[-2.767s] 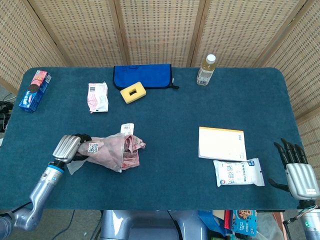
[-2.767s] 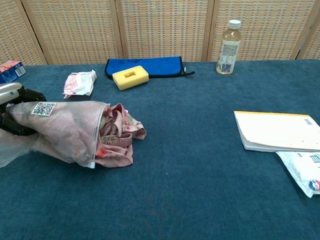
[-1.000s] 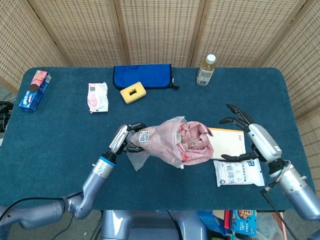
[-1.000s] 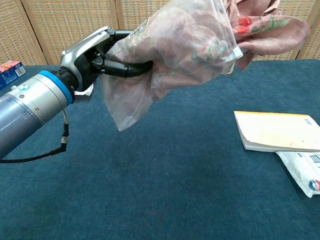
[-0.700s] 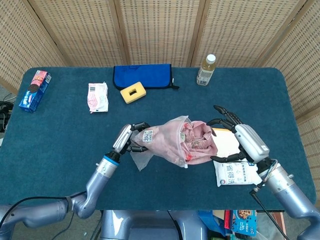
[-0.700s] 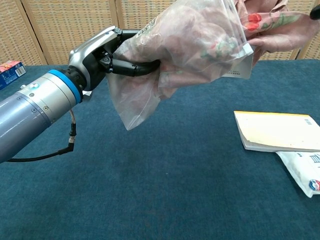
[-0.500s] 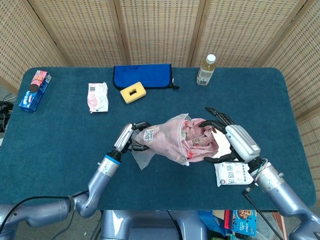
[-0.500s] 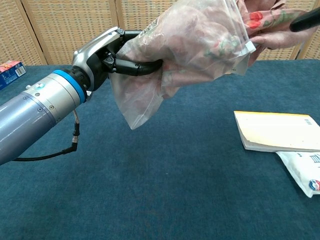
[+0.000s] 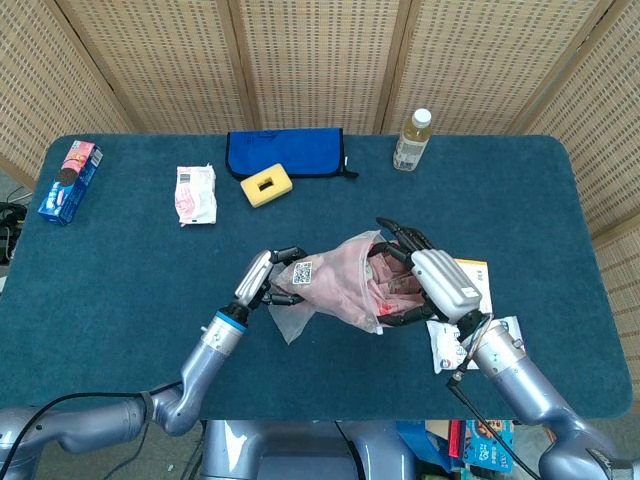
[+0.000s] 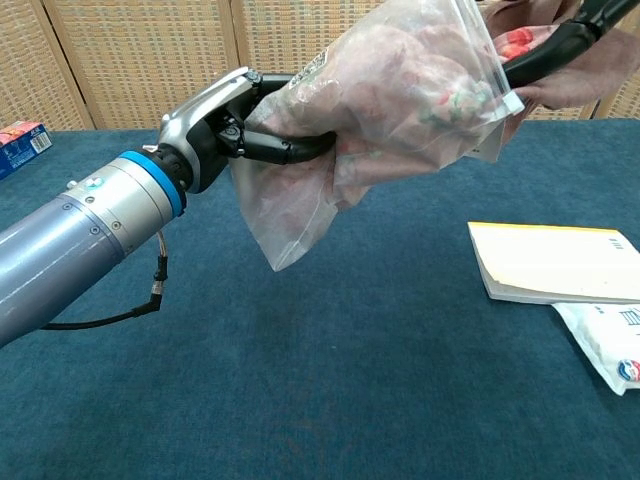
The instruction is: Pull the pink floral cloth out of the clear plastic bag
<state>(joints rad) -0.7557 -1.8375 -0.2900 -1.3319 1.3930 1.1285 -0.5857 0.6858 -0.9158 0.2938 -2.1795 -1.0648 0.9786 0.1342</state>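
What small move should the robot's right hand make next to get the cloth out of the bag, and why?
Probably close the right hand on the cloth and draw it away from the bag. The left hand grips the bag's closed end, holding it above the table, and the right hand's fingers lie around the cloth bulging from the bag's mouth.

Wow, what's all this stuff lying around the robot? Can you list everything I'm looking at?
table: one, dark blue top
clear plastic bag: one, held up mid-table
pink floral cloth: one, poking from the bag's mouth
bottle: one, pale yellow drink, back edge
blue pouch: one, back centre
yellow sponge: one, before the pouch
pink-white packet: one, back left
box: one, blue and pink, far left
notebook: one, white, right
white packet: one, beside notebook
left robot hand: grips the bag
right robot hand: fingers at the cloth
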